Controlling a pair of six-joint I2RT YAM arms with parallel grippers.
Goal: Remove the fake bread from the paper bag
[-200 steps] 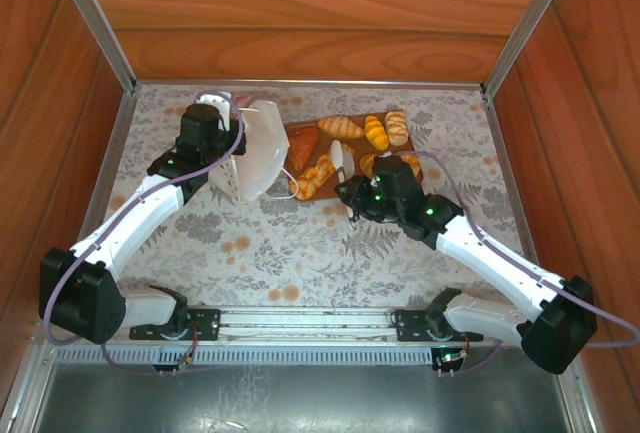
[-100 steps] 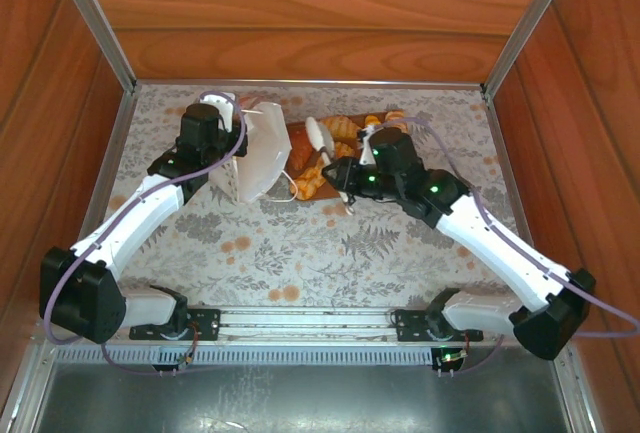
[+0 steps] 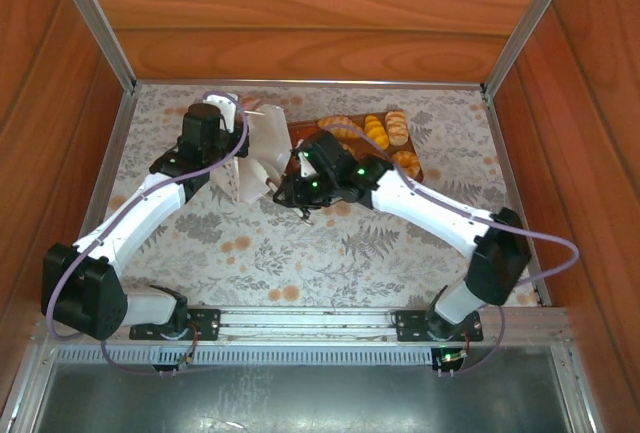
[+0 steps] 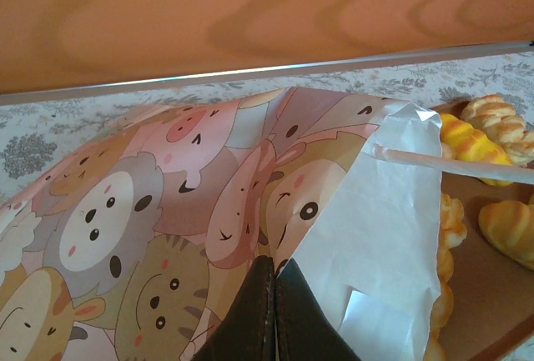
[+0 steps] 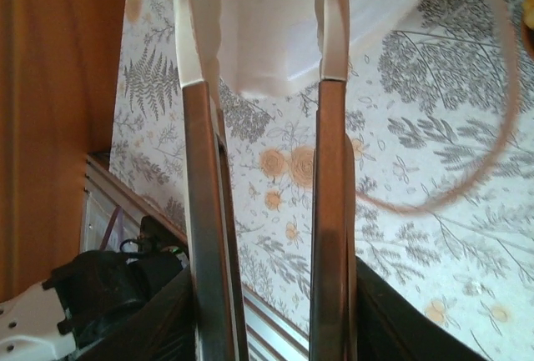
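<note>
Glossy golden toy breads [image 3: 375, 131] are lying on a flat brown board [image 4: 484, 294], just right of the small paper gift bag [image 3: 258, 148], which is tipping on the fern-print cloth [image 3: 300, 243]. From above the bag is looking plain white. The left wrist view is showing pastel cartoon animals on it. The left gripper [image 4: 272, 315] is pinching the bag's wall, jaws closed. The right gripper [image 5: 263, 19] is hanging partly open at the bag's white edge, holding white-tipped tongs, near a thin cord handle [image 5: 492, 119].
</note>
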